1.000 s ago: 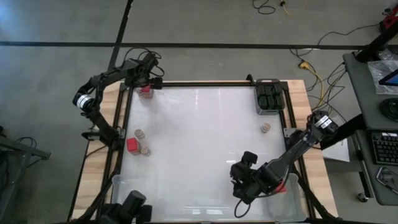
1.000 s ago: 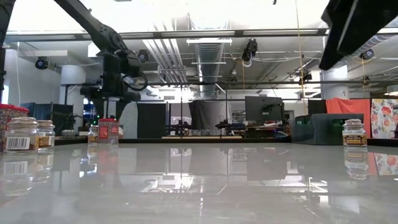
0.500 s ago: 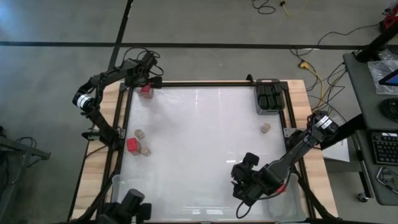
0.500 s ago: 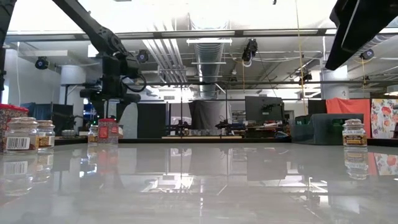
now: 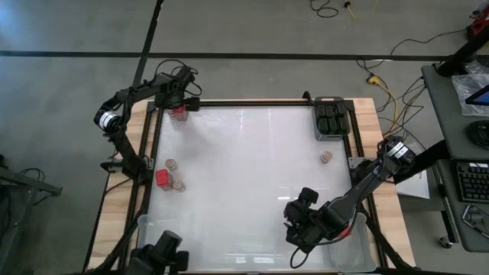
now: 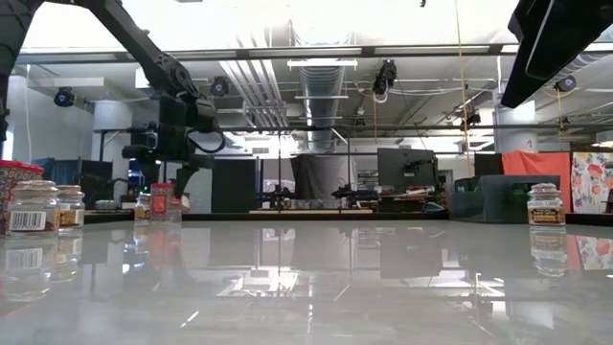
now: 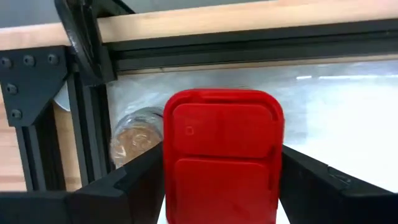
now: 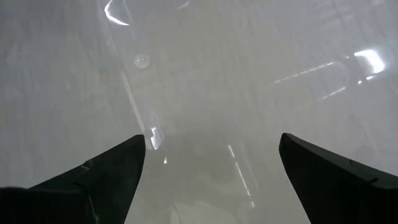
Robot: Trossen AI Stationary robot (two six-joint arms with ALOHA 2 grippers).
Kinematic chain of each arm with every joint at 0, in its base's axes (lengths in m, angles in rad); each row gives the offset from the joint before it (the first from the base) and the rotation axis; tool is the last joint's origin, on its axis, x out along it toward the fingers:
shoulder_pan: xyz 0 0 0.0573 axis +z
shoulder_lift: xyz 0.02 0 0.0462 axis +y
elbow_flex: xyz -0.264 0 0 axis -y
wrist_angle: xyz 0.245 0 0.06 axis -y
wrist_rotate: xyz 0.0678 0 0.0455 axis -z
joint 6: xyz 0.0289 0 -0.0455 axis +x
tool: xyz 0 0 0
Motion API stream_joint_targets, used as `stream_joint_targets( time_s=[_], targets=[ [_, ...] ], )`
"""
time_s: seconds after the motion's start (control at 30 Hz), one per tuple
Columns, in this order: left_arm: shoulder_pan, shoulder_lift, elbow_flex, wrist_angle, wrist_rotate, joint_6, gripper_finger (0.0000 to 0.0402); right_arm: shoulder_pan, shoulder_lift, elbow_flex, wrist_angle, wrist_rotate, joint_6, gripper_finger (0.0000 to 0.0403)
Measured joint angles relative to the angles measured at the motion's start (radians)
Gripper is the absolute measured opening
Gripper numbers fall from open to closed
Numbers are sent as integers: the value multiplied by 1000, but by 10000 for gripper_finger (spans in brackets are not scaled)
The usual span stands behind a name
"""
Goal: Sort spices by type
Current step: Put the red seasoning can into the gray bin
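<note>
My left gripper (image 5: 179,107) is at the table's far left corner, open. Its fingers stand on either side of a red-topped blocky jar (image 7: 222,155), which stands upright on the table (image 6: 165,201). A round tan-lidded jar (image 7: 134,134) stands right beside it. Two more tan-lidded jars (image 5: 173,163) (image 5: 178,184) and a second red-topped jar (image 5: 162,178) stand near the left edge. One tan-lidded jar (image 5: 326,156) stands near the right edge. Black jars sit in a bin (image 5: 331,118) at the far right corner. My right gripper (image 8: 211,180) hangs open near the table's near right corner (image 5: 299,229). My left gripper comes at the red-topped jar from above, one finger (image 7: 134,186) and the other (image 7: 311,186) close against opposite sides of its red lid (image 7: 222,124). I cannot tell whether they touch it. The jar stands upright on the table.
A black frame rail (image 7: 81,124) and the wooden table edge (image 7: 217,18) run close behind the red-topped jar. Clear plastic bins sit at the near left (image 5: 145,229) and near right (image 5: 359,248), the right one holding something red (image 5: 348,228). The middle of the table is bare.
My left gripper has sunk a little toward the red-topped jar. My right arm has drifted slightly toward the table's right edge. No jar has moved.
</note>
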Motion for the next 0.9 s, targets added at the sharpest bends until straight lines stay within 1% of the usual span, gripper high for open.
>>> stream_joint_targets(
  time_s=[0.13, 0.3, 0.5, 0.73, 0.9],
  targets=[
    [-6, 27, -7, -4, 8, 14, 236, 0, 0, 0, 0, 0, -15, 361],
    [-14, 17, -3, 0, 4, 40, 191, 0, 0, 0, 1, 0, -26, 361],
    [-60, -25, -4, -14, 3, 73, 191, 0, 0, 0, 2, 0, -39, 361],
    [-197, -76, -4, -29, 3, 118, 202, 0, 0, 0, 2, 0, -49, 361],
    [-358, -107, 10, -26, 0, 122, 192, 2, -1, 3, -14, 0, -93, 361]
  ],
)
